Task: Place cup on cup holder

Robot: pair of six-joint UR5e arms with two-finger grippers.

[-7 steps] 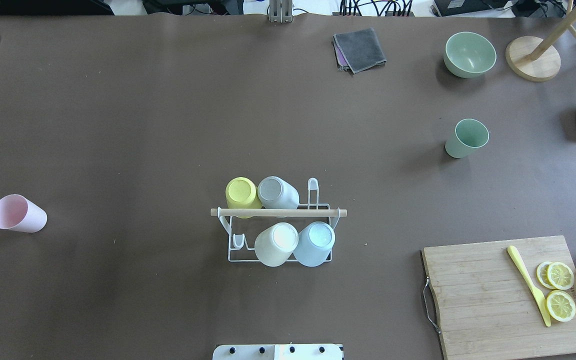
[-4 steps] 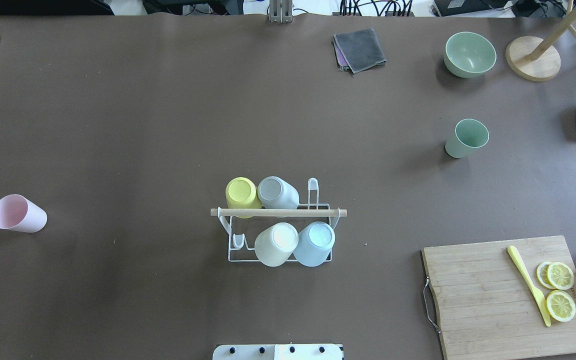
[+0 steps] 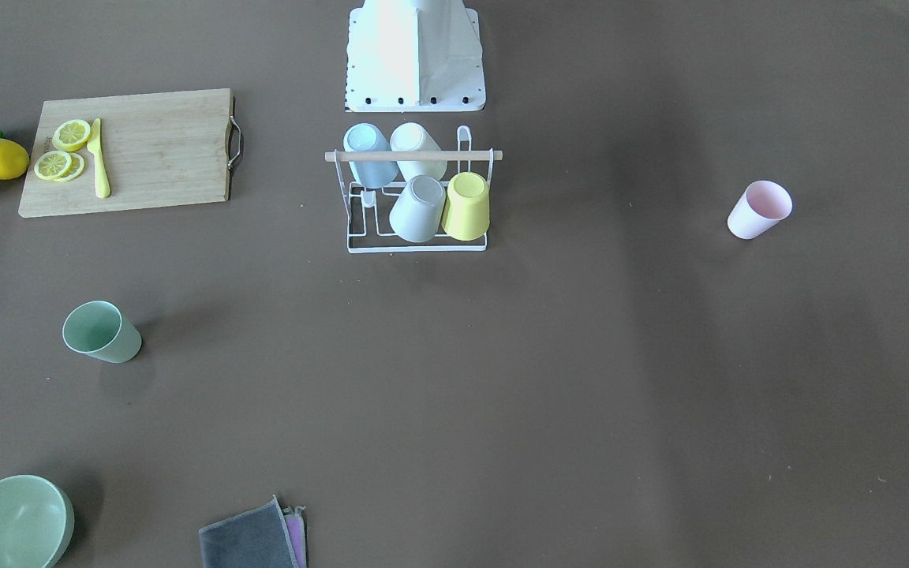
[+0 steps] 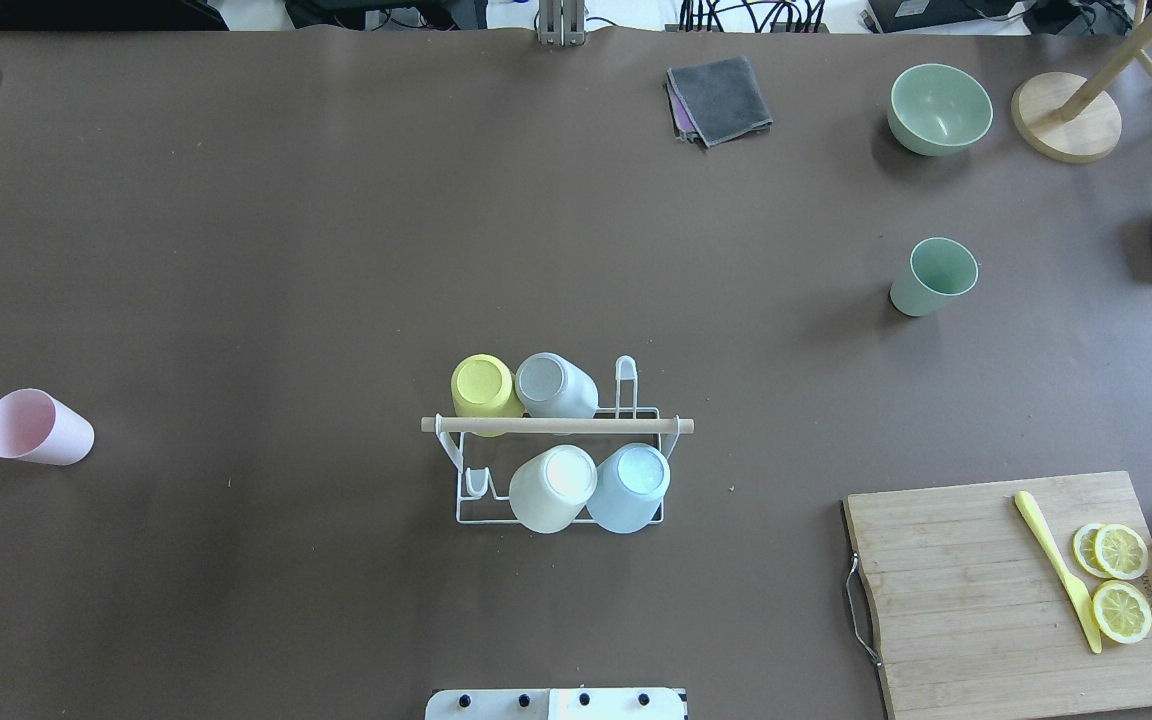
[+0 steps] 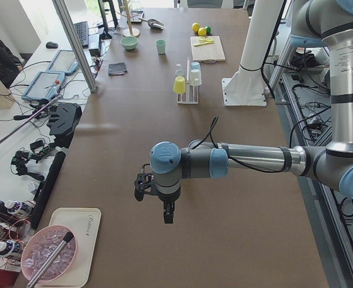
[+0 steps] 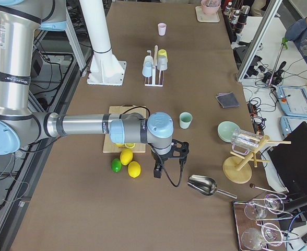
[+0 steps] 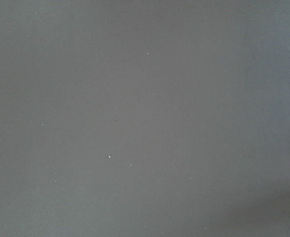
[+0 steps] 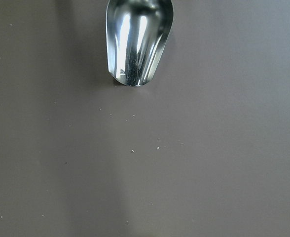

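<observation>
Cup holder (image 4: 556, 425) sits mid-counter (image 4: 336, 250) with yellow cup (image 4: 482, 385), grey cup (image 4: 548, 383), white cup (image 4: 554, 485) and blue cup (image 4: 633, 483) upside down on its prongs. Pink cup (image 4: 36, 428) stands upright well to the holder's left, and green cup (image 4: 931, 277) stands upright well to its right, farther from the robot. Left hand (image 5: 155, 201) hangs over bare counter far out on the holder's left, and right hand (image 6: 169, 159) hangs far out on its right near a metal scoop (image 6: 203, 184); both are seen side-on only, so can't tell whether clenched or released.
</observation>
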